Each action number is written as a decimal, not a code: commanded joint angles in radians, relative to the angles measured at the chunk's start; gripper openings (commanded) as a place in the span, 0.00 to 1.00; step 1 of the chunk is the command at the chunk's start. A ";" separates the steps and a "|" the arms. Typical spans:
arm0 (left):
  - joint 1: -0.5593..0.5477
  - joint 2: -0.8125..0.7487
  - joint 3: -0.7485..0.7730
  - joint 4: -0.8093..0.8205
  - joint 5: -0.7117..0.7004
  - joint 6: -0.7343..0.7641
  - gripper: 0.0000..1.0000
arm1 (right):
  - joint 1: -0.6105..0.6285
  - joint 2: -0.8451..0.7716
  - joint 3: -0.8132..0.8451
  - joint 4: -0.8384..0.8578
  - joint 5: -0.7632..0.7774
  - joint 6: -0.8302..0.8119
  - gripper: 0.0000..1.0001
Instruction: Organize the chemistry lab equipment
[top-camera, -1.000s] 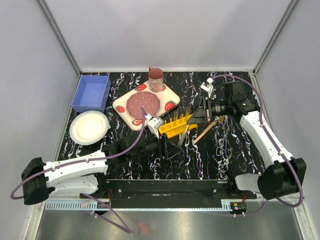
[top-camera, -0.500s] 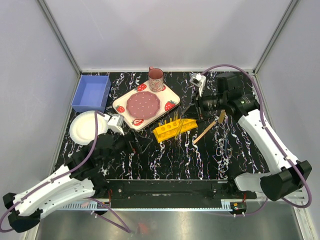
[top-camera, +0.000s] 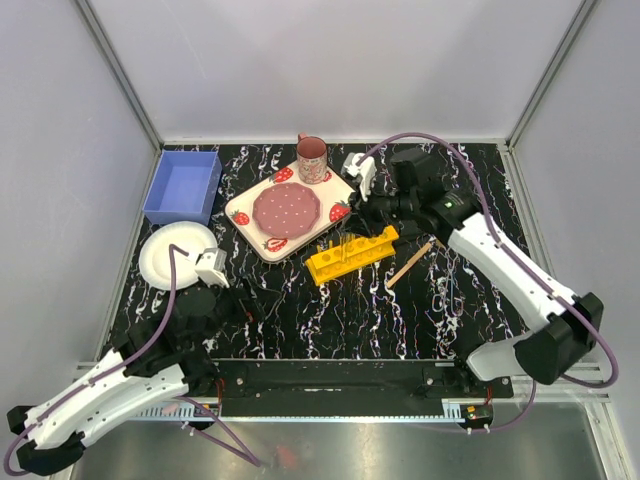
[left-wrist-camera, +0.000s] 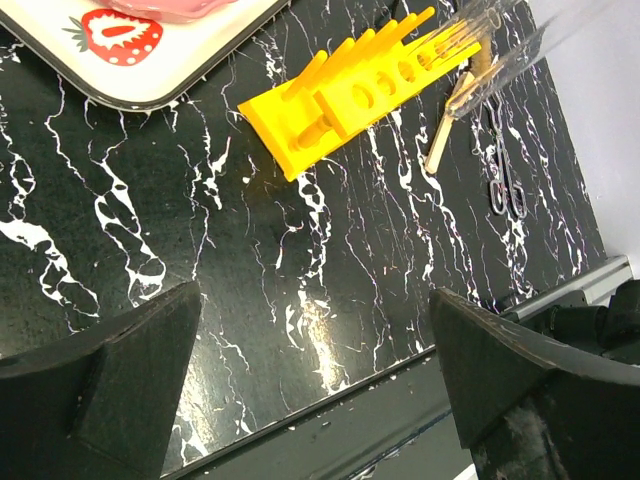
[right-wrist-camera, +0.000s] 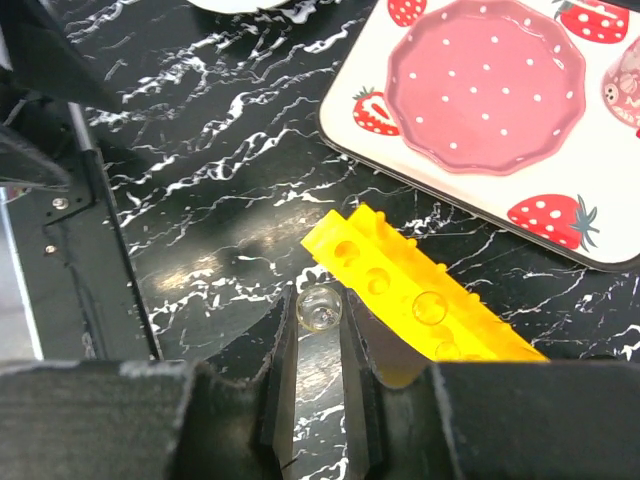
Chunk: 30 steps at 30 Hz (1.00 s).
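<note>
The yellow test-tube rack (top-camera: 352, 252) lies on the black marbled table, right of centre; it also shows in the left wrist view (left-wrist-camera: 360, 90) and the right wrist view (right-wrist-camera: 425, 300). My right gripper (top-camera: 367, 213) hovers over the rack's far end, shut on a thin clear tube (right-wrist-camera: 320, 308) seen end-on beside the rack's first hole. One rack hole holds a clear round rim (right-wrist-camera: 430, 306). A wooden-handled brush (top-camera: 412, 263) and slim dark metal tools (left-wrist-camera: 505, 190) lie right of the rack. My left gripper (top-camera: 250, 300) is open and empty, near the front edge, left of the rack.
A strawberry-patterned plate (top-camera: 290, 208) with a pink mug (top-camera: 311, 158) stands behind the rack. A white paper plate (top-camera: 178, 253) and a blue bin (top-camera: 182, 187) are at the left. The table's front rail (left-wrist-camera: 330, 400) runs just under my left gripper.
My left arm has pulled back from the rack toward the near left. My right gripper has moved left with the clear tube, from the brush side to over the rack.
</note>
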 joint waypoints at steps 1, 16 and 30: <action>0.004 -0.031 -0.015 0.000 -0.037 -0.033 0.99 | 0.024 0.058 0.043 0.092 0.093 -0.028 0.23; 0.004 -0.029 -0.015 0.000 -0.029 -0.038 0.99 | 0.049 0.132 0.011 0.197 0.154 -0.032 0.24; 0.006 -0.037 -0.019 0.003 -0.025 -0.044 0.99 | 0.052 0.118 -0.064 0.224 0.167 -0.039 0.24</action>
